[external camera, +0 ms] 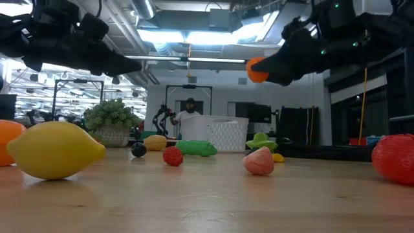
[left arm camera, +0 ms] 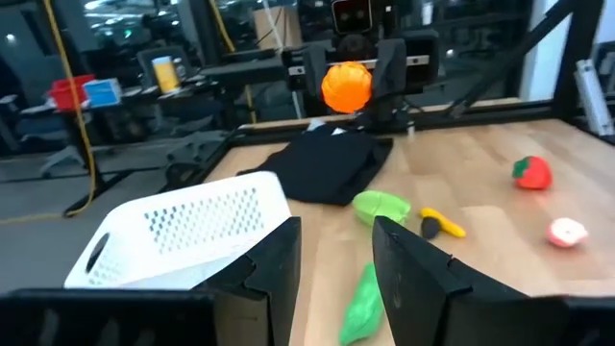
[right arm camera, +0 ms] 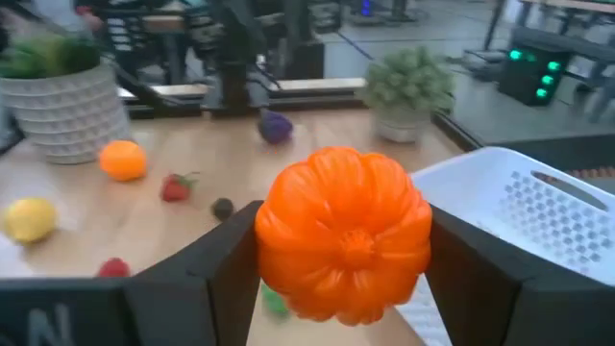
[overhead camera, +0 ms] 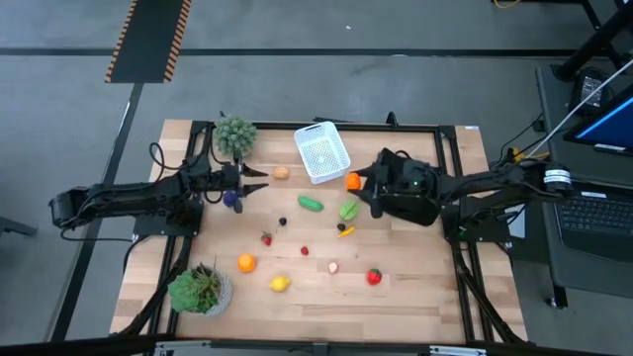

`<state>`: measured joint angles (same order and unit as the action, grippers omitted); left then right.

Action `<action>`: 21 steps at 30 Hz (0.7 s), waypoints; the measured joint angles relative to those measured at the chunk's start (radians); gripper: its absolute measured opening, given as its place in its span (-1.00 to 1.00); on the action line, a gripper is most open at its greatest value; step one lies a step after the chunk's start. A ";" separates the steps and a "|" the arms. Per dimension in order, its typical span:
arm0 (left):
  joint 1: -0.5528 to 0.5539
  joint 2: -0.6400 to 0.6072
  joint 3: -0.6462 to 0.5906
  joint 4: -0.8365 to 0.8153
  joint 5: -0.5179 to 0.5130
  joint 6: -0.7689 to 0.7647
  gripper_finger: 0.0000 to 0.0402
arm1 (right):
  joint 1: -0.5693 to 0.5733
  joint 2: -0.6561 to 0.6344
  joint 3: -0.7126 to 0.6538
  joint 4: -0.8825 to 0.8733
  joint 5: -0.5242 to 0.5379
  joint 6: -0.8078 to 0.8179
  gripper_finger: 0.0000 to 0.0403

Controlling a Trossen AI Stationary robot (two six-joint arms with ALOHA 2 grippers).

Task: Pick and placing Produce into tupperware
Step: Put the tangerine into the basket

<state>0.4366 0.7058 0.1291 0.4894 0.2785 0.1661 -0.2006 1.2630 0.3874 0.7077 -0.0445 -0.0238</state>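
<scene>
My right gripper (overhead camera: 358, 182) is shut on an orange toy pumpkin (right arm camera: 343, 245), raised above the table just right of the white tub (overhead camera: 321, 151). In the low view the pumpkin (external camera: 257, 70) hangs high in the air. My left gripper (left arm camera: 336, 264) is open and empty, in the air near the tub's left side (left arm camera: 183, 231), fingers pointing right. Resting on the wood are a green pod (overhead camera: 311, 204), a green leafy piece (overhead camera: 348, 210), a lemon (overhead camera: 280, 284), an orange (overhead camera: 245, 262), red pieces (overhead camera: 374, 277) and a purple piece (overhead camera: 230, 199). My right gripper pinches the orange pumpkin between its two fingers (right arm camera: 207, 279), one on each of its ribbed flanks (right arm camera: 274, 250). The fingers come roughly level from the table's right side. The pumpkin is lifted clear of the table, its stem dimple facing the wrist camera.
Two potted plants stand at the far left (overhead camera: 235, 135) and near left (overhead camera: 201, 289) of the table. A black folded cloth (left arm camera: 327, 168) lies under my right arm. A person (external camera: 189, 110) stands in the room behind. A laptop (overhead camera: 593, 213) sits off the table's right.
</scene>
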 joint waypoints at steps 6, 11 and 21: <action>0.000 0.009 0.000 0.000 -0.004 0.001 -0.38 | -0.026 0.007 0.006 0.006 -0.001 0.016 0.21; 0.000 0.009 0.000 0.000 -0.004 0.001 -0.38 | -0.045 0.007 0.059 -0.033 -0.002 -0.029 0.21; 0.000 0.009 0.000 -0.001 -0.004 0.002 -0.38 | -0.162 0.177 0.301 -0.220 -0.067 -0.144 0.21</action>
<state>0.4366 0.7147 0.1291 0.4889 0.2745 0.1680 -0.3626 1.4399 0.6883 0.4882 -0.1119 -0.1682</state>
